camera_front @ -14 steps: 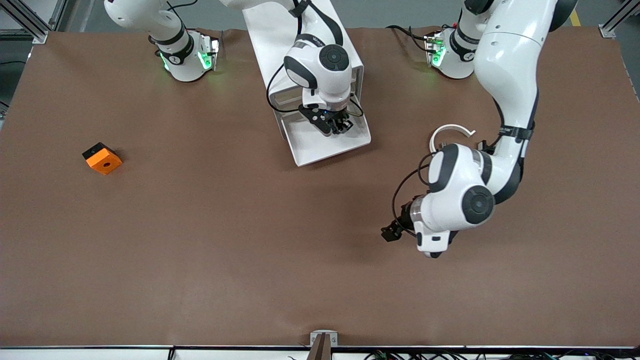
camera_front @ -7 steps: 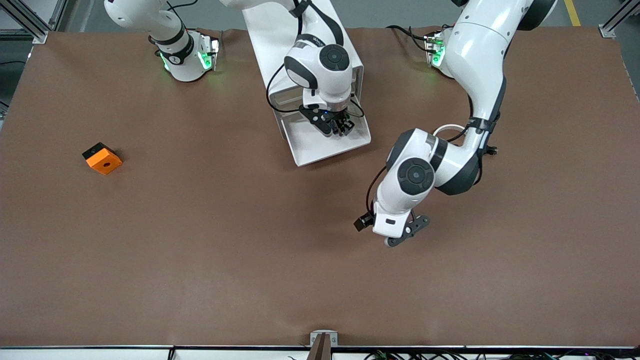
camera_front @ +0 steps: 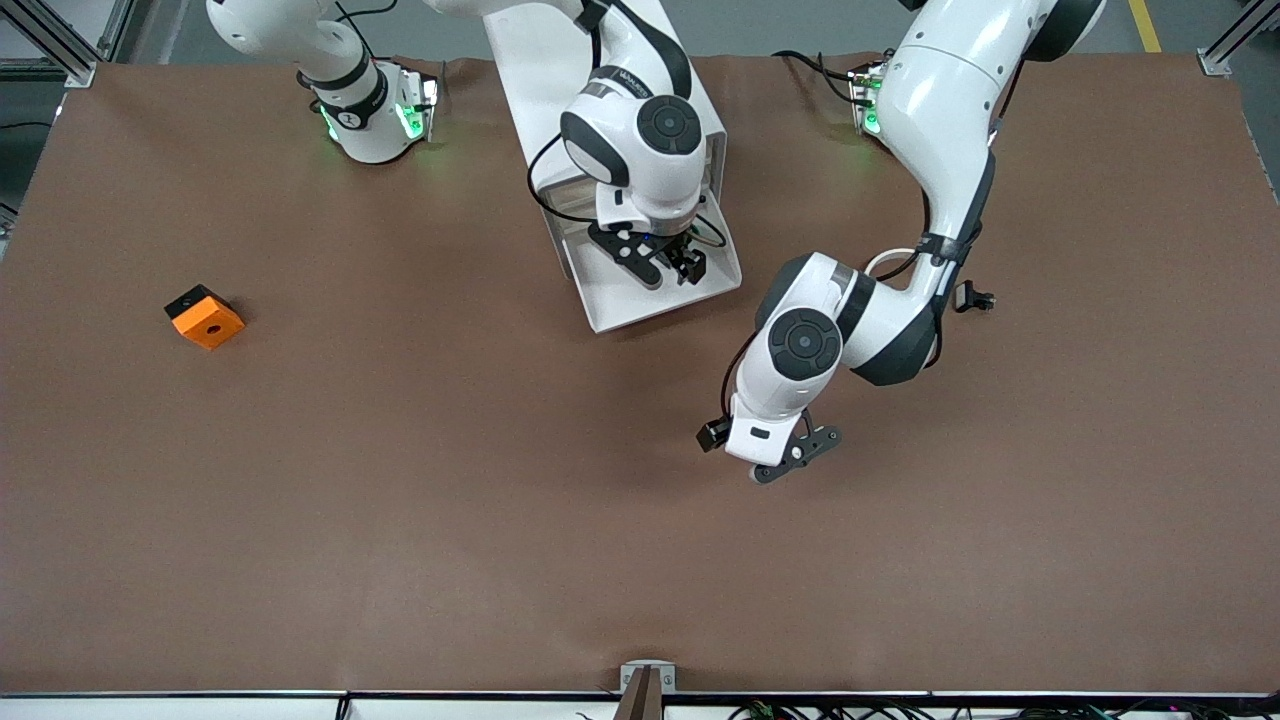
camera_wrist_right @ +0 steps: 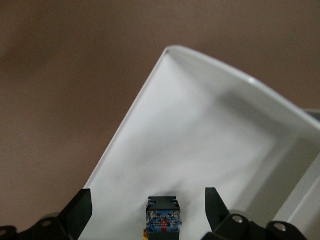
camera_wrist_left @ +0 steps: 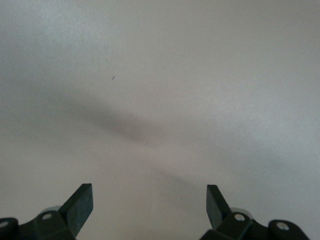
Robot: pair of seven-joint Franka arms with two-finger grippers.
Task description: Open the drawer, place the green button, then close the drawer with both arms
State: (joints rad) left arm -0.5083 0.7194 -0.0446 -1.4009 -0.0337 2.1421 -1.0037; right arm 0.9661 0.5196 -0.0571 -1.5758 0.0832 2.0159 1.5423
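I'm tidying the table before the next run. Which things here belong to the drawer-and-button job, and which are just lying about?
Part of the job:
- open white drawer
- button, lying in the drawer
- right tool, open over the drawer
- left tool, open over bare table

Lying about:
- orange block, toward the right arm's end
- white curved piece, under the left arm
- small black clip beside it

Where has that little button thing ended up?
The button lies inside the open white drawer, directly beneath the right hand, whose fingers stand open on either side of it.
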